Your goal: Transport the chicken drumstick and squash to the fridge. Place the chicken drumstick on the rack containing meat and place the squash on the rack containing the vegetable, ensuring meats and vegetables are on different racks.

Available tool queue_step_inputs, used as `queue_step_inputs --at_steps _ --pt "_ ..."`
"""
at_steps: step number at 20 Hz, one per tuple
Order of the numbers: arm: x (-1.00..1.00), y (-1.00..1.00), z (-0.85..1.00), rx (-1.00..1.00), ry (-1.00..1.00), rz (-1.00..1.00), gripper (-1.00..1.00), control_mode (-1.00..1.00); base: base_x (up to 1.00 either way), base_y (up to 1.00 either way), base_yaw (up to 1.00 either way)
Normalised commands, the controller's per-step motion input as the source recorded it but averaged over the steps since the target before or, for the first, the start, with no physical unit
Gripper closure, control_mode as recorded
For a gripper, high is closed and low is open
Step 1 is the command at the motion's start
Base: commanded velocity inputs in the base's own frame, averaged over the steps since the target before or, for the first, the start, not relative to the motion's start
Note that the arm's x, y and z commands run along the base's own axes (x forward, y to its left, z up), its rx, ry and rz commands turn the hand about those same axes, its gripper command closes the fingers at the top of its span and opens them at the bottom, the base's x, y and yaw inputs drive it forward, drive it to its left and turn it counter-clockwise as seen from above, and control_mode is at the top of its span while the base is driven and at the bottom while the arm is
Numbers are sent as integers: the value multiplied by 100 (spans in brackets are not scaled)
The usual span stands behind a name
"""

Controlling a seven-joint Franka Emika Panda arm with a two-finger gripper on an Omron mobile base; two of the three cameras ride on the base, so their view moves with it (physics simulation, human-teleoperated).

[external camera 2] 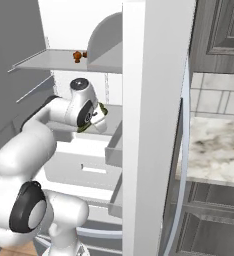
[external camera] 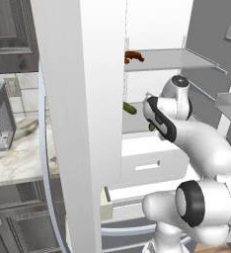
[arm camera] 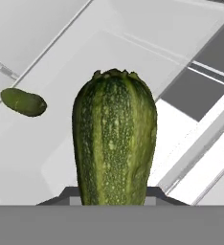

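Gripper (arm camera: 115, 203) clenched on the squash (arm camera: 115, 139), mottled green body running up the middle of the hand view, inside the fridge (external camera: 78, 123) over the lower pale shelf. Short dark-green vegetable (arm camera: 23, 102) lying apart on that shelf, left of the squash. On the rack containing meat (external camera: 176, 59) above, dark meat (external camera: 134, 56) beside an orange-brown chicken drumstick (external camera 2: 78, 55).

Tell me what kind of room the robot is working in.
Most likely a kitchen: an open white fridge with pale flat shelves holding food, a marbled stone counter beside it, and dark grey panelled cabinets above and below.
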Motion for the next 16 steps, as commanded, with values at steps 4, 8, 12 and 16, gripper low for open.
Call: queue_step_inputs --at_steps 4,8,12,16 --pt "53 -25 -22 0 7 0 100 -100 0 0 0" --pt "50 -19 -29 0 6 0 100 -100 0 0 0" --pt "42 -24 -37 0 6 1 100 -100 0 0 0" --pt "36 -28 -35 0 1 0 100 -100 0 0 0"
